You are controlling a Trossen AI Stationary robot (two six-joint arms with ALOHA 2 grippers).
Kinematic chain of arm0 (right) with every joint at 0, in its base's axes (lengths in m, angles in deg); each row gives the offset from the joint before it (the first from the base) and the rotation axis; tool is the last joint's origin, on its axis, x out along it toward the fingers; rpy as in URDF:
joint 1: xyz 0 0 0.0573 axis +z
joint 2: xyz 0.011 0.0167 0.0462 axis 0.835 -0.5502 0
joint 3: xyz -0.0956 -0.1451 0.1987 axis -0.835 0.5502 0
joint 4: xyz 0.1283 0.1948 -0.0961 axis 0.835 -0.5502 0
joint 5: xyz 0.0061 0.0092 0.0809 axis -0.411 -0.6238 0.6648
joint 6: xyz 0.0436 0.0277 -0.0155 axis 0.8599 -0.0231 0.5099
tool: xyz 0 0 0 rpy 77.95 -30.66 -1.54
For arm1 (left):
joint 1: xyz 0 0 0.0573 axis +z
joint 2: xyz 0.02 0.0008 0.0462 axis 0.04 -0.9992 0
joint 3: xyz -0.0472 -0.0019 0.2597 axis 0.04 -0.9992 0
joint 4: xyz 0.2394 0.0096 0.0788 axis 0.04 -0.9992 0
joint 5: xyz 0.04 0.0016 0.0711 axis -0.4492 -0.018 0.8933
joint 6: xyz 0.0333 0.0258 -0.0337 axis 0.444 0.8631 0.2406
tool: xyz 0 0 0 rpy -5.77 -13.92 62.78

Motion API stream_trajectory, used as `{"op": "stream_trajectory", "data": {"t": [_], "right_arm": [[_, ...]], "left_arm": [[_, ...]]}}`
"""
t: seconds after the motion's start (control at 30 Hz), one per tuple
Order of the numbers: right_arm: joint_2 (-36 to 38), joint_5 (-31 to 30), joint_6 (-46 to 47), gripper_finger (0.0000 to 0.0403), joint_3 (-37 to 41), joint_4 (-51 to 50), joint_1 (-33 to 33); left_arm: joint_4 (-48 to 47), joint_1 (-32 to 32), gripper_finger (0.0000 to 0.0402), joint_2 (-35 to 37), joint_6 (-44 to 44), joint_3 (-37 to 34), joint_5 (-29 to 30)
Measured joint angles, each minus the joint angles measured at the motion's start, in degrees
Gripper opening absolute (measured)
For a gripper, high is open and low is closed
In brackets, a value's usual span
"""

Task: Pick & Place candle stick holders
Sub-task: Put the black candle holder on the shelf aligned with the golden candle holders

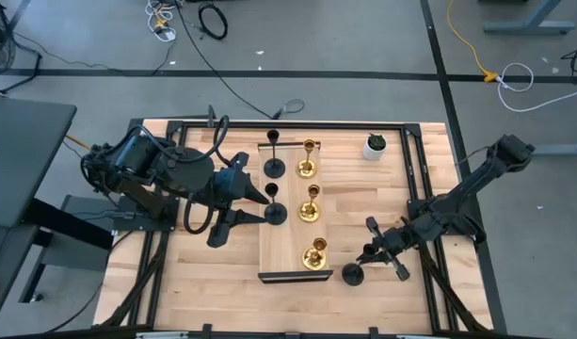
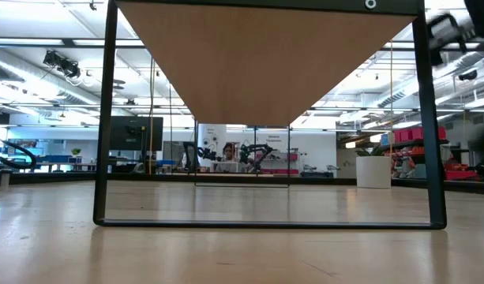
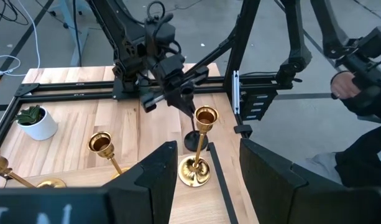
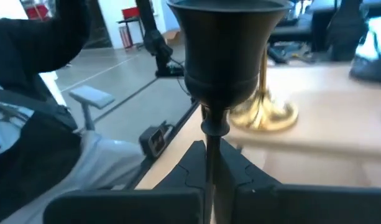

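Two matte black jointed arms [image 1: 166,169] looped with black cables.

Grey concrete floor [image 1: 363,38] with dark tape lines, loose cables [image 1: 208,19], grey desk [image 1: 20,151], bright ceiling lights [image 2: 36,31], distant workstations.

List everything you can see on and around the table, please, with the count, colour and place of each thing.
table: one, light wood, dark frame
board: one, light wood, middle of the table
gold candle stick holders: three, in a row on the board
black candle stick holders: three; two on the board, one beside it
plant pot: one, white, on the right arm's side
person: one, dark clothes, beside the table
left gripper: open, by the board
right gripper: shut on the off-board holder's stem
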Motion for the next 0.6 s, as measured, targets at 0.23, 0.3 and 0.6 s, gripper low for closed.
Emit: {"op": "stream_trajectory", "data": {"t": [0.23,0.3,0.6], "right_arm": [[0.0,-3.7,-3.7,0.0005,-10.6,-14.1,0.0],[0.0,-6.0,-3.9,0.0005,-14.2,-20.0,0.0],[0.0,-9.7,-7.3,0.0005,-28.5,-30.3,0.0]], "left_arm": [[0.0,0.0,0.0177,0.0,0.0,0.0,0.0],[0.0,0.0,0.0177,0.0,0.0,0.0,0.0],[0.0,0.0,0.0177,0.0,0.0,0.0,0.0]]}}
